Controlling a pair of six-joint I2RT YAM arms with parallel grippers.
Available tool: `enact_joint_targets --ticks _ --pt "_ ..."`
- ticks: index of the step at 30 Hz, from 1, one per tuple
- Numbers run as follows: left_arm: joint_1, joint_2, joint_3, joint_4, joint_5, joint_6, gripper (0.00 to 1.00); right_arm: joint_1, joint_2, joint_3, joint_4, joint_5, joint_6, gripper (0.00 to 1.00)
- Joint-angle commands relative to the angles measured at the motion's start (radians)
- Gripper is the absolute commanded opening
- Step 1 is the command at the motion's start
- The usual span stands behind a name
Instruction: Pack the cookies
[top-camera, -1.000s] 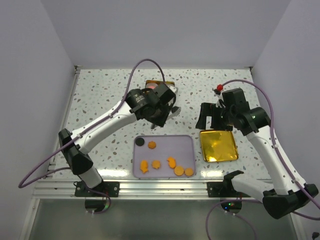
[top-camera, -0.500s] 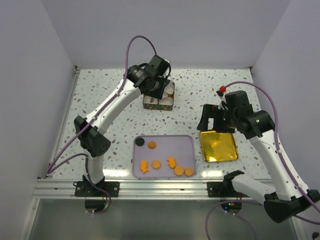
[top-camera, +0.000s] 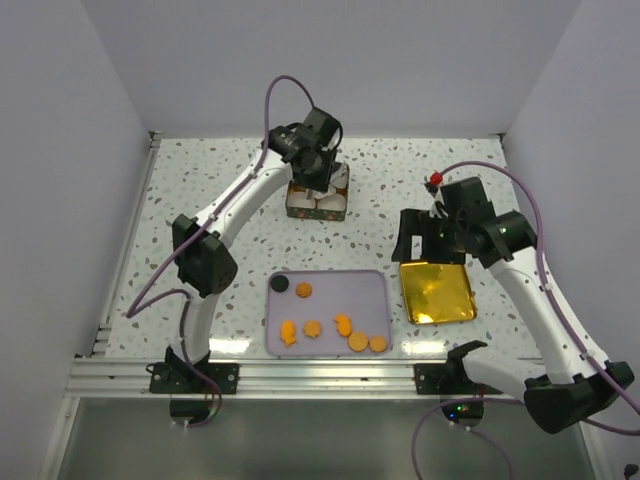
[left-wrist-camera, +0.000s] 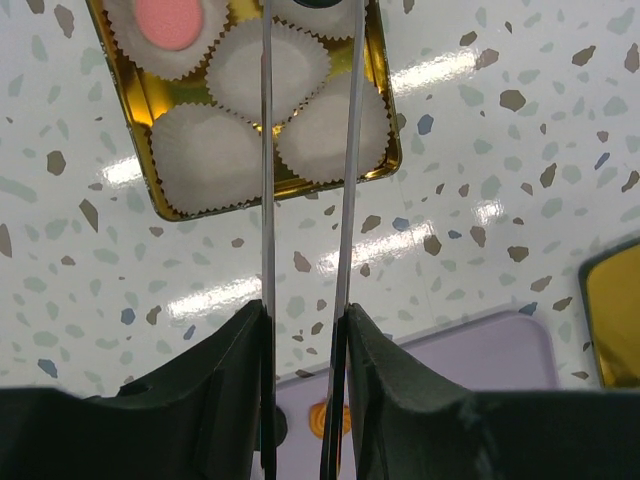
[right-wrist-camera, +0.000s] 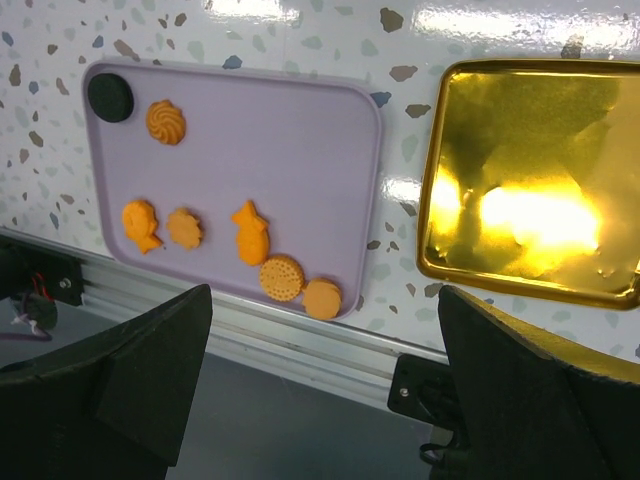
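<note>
The left gripper (top-camera: 322, 178) is seen reaching far out over the gold tin (left-wrist-camera: 128, 100). Its thin fingers (left-wrist-camera: 267, 150) are drawn close together and point straight across the white paper cups (left-wrist-camera: 205, 150). The tips are cut off by the top edge of the wrist view, so whether anything is pinched there cannot be told. One pink cookie (left-wrist-camera: 167, 20) is already seated in a cup.

The rest of the cookies (right-wrist-camera: 249, 232) are laid out on the purple tray (right-wrist-camera: 300, 140), well back toward the arm bases from that gripper. Seven are counted, with the black one (right-wrist-camera: 111, 97) in the tray's far left corner.

The right gripper (top-camera: 422, 240) is held wide apart with nothing in it, above the far edge of the gold lid (right-wrist-camera: 530, 210). It is just beside the tray and is judged the nearer of the two. A trip to the tray is likely called for next.
</note>
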Motion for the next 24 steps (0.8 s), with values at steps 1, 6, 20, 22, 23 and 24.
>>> enact_joint_targets --ticks 1,6,20,22,23,24 --pt "0.001 0.01 0.048 0.086 0.015 0.024 0.2 0.001 0.025 0.036 -0.011 -0.021 -0.047 0.99" --pt "0.003 0.045 0.071 0.094 0.015 0.016 0.22 0.004 0.052 0.047 -0.011 -0.017 -0.074 0.99" --pt "0.009 0.067 0.08 0.088 -0.002 0.024 0.27 0.031 0.074 0.053 -0.009 0.019 -0.094 0.99" --pt "0.01 0.067 0.08 0.083 0.004 0.025 0.28 0.031 0.075 0.051 -0.009 0.016 -0.093 0.99" --pt "0.009 0.067 0.08 0.08 0.007 0.025 0.29 0.031 0.075 0.05 -0.008 0.014 -0.093 0.99" --pt "0.01 0.065 0.077 0.076 0.007 0.025 0.28 0.031 0.075 0.048 -0.006 0.013 -0.09 0.99"
